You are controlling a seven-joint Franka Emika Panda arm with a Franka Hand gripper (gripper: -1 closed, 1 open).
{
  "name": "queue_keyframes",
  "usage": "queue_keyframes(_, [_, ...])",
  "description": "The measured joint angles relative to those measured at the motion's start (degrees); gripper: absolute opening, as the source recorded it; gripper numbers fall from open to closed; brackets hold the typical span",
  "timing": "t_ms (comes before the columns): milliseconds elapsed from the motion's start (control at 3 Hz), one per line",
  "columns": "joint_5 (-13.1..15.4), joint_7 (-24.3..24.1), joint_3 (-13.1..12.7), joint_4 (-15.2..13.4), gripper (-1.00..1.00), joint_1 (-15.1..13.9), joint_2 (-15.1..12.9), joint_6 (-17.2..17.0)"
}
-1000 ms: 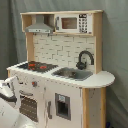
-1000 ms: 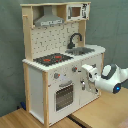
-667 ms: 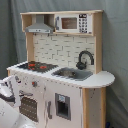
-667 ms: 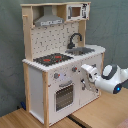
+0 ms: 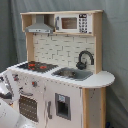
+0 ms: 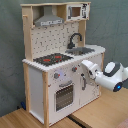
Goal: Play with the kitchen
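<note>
Kitchen (image 6: 60,65) stands upright on a pale wooden surface (image 6: 20,119) against a grey curtain, seen in both exterior views. Black stovetop (image 6: 52,58) with red burners sits beside the sink (image 6: 82,51) and black faucet (image 6: 75,39); grey hood (image 6: 48,21) and small microwave (image 6: 75,11) are above. Oven door (image 6: 63,95) appears closed, with knobs (image 6: 56,76) above it.

Gripper (image 6: 86,70) is at the front panel toward the second exterior view's right, level with the knob row, near or touching the cabinet door there. Contact cannot be confirmed. The fingers are open.

In the first exterior view only white arm parts (image 5: 7,115) show at the lower left edge.

Judged step: engaging a front control or door handle. To do it well, the approach should be square to the panel and slow, with the fingers centred on one feature. Push force should stay light, since the tall kitchen could slide or tip. Any pull should follow the door's hinge arc.
</note>
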State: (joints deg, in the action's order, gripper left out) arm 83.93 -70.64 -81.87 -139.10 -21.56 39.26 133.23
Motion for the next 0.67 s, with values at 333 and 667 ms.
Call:
queue_keyframes(333, [0.0, 5.9, 1.9, 1.2, 1.00, 2.7, 0.0, -2.1])
queue_keyframes(667, [0.0, 11.9, 2.7, 2.7, 1.00, 4.5, 0.0, -4.1])
